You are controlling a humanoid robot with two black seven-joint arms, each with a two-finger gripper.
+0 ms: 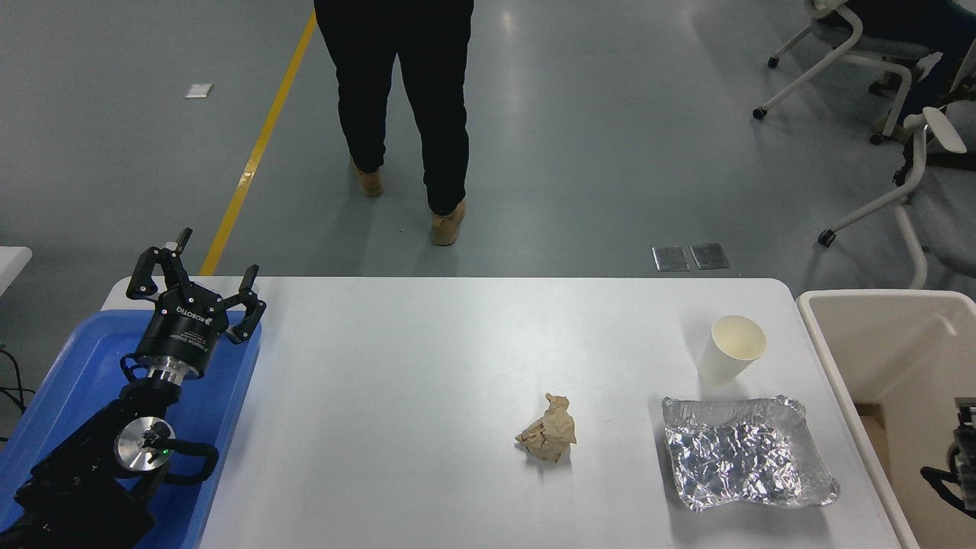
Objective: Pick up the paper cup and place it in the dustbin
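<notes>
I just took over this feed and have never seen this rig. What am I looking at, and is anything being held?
One camera, high on the robot, looks down over a white table. The left gripper, fingers spread, is parked over a blue tray and holds nothing. Only a bit of the right arm shows at the right edge. On the table stand an upright paper cup, a crumpled brown paper wad and a foil tray. The beige dustbin sits beside the table's right end. A person stands beyond.
</notes>
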